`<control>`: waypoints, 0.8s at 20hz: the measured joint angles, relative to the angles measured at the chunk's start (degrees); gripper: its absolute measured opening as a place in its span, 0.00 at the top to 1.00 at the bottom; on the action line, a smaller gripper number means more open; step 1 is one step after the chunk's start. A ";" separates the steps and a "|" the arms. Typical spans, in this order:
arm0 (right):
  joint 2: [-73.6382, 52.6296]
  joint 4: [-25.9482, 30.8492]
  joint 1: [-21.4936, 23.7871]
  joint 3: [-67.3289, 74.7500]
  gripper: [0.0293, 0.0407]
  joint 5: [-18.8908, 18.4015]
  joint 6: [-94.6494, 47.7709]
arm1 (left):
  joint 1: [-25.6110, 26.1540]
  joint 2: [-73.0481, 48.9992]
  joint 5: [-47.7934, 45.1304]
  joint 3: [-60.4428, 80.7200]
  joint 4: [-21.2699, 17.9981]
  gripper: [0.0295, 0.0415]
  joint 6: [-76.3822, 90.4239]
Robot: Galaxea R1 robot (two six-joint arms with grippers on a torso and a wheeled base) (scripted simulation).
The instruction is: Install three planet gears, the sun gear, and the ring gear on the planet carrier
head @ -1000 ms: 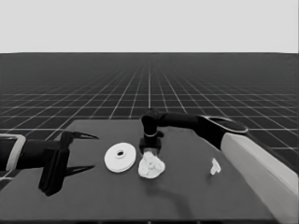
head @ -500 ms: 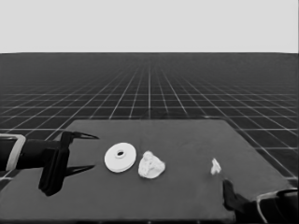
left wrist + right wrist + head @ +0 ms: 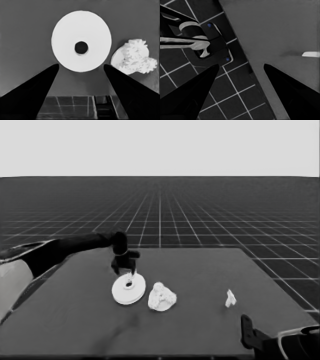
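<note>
I have the left gripper (image 3: 129, 272) over the larger round part (image 3: 128, 288), fingers (image 3: 35, 95) pointing down and spread apart, one to each side of it, gripping nothing. That part lies flat on the desk (image 3: 200, 270), its axis upright and its small dark hole facing up. I count one of it. Just beside it, on the side away from the left arm (image 3: 65, 251), sits the smaller round part (image 3: 117, 61) with a clump of gears (image 3: 161, 296) on top; I cannot count them. One thin white piece (image 3: 230, 298) stands well beyond that, towards the desk's right end. The left arm reaches in level from the left edge, wrist bent down. My right gripper (image 3: 246, 330) is parked at the near right corner, fingers (image 3: 192, 97) apart.
</note>
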 joint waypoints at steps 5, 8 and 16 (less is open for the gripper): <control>0.00 0.00 0.00 0.01 0.19 0.00 0.00 | 8.51 3.55 -5.02 -9.38 4.89 0.25 3.33; -0.01 0.00 0.00 0.01 0.19 0.00 0.00 | 10.08 4.47 -6.28 -11.68 5.82 0.25 4.35; -0.01 0.00 0.00 0.01 0.19 0.00 0.00 | 10.33 4.72 -6.59 -12.25 6.05 0.56 4.61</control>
